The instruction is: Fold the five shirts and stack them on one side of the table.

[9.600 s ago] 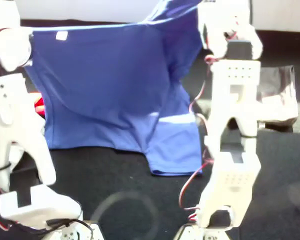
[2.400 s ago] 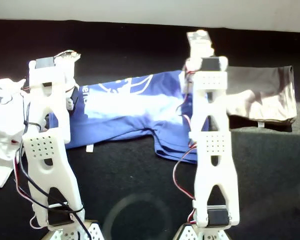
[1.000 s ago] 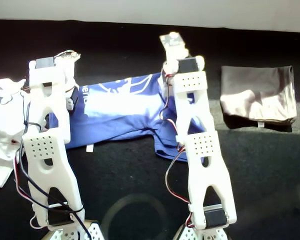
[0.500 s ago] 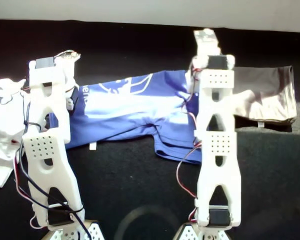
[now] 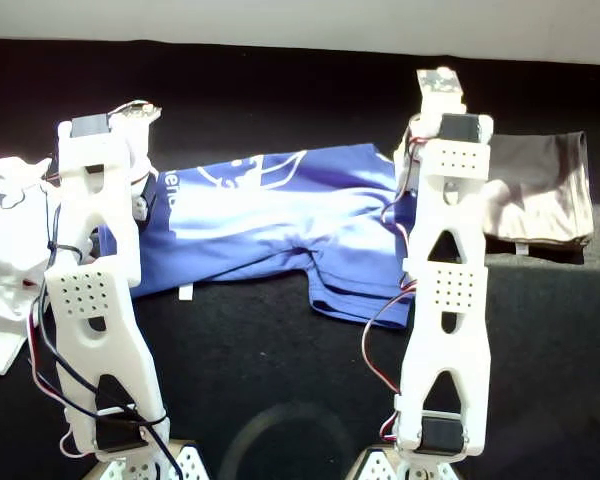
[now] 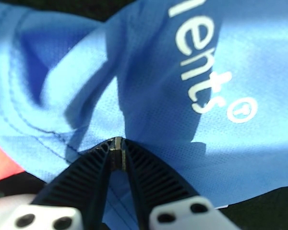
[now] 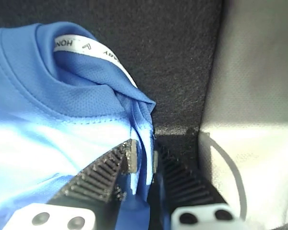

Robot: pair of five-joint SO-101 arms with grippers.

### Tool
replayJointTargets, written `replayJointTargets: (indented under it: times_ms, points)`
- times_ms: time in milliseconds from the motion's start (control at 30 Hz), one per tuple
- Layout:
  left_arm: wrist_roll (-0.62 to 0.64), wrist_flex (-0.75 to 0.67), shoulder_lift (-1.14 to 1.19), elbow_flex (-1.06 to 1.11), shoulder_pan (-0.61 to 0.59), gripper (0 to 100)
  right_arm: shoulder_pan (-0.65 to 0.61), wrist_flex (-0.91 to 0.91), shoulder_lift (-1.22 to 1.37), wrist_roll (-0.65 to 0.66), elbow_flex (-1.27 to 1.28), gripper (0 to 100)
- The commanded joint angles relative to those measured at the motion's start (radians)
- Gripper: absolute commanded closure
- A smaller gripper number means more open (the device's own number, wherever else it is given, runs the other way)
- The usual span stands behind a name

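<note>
Left pincer (image 6: 116, 152) is closed down on a pinch of the blue mesh-knit shirt with white lettering (image 5: 280, 215), its ribbed black jaws meeting with cloth between them; beside that arm, at the table's left edge, lies a crumpled white garment pile (image 5: 2, 250), close to the blue shirt's end, though I cannot tell whether they touch; the blue shirt itself stretches as a long band across the middle of the black cloth-covered table (image 5: 280, 390), with a loose flap spilling toward the arm bases on its right half; right pincer (image 7: 144, 160) is narrow, clamped on the shirt's edge at the collar, near the white label; just to the right of it sits a folded grey shirt (image 5: 535, 195), close to the blue collar end.

I read this as drawing the band taut before the next fold; to do it well I would hold both grips firm and pull evenly apart, staying low so the cloth slides and does not lift; I would mind the right end so it does not ride onto the grey shirt; the hanging flap wants tucking square before I fold across, or the bundle will stack lopsided.
</note>
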Motion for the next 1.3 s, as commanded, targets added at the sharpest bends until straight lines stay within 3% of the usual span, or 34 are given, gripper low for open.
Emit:
replayJointTargets:
  times_ms: [0, 133, 267, 400, 567, 767, 1033, 1267]
  points:
    - [0.003, -0.003, 0.008, -0.01, 0.005, 99, -0.005, 0.013, -0.079, -0.009, -0.094, 93.6]
    - [0.003, 0.003, -0.002, -0.015, -0.007, 99, -0.016, 0.015, -0.188, -0.009, -0.105, 93.6]
    - [0.014, 0.121, -0.051, -0.071, -0.013, 99, -0.051, 0.015, -0.334, -0.009, -0.027, 93.2]
    - [0.041, 0.169, -0.131, -0.067, -0.015, 99, -0.14, 0.015, -0.536, -0.009, 0.312, 89.2]
    - [0.041, 0.166, -0.205, 0.076, -0.013, 99, -0.246, 0.004, -0.771, -0.002, 0.796, 92.5]
    - [0.041, 0.153, -0.309, 0.257, -0.013, 99, -0.271, -0.173, -0.915, 0.043, 1.23, 92.5]
    - [0.041, -0.028, -0.446, 0.605, -0.05, 99, -0.329, -0.452, -1.009, 0.077, 1.704, 92.5]
    - [0.044, -0.356, -0.47, 0.73, -0.114, 99, -0.332, -0.581, -1.012, 0.114, 1.9, 92.4]
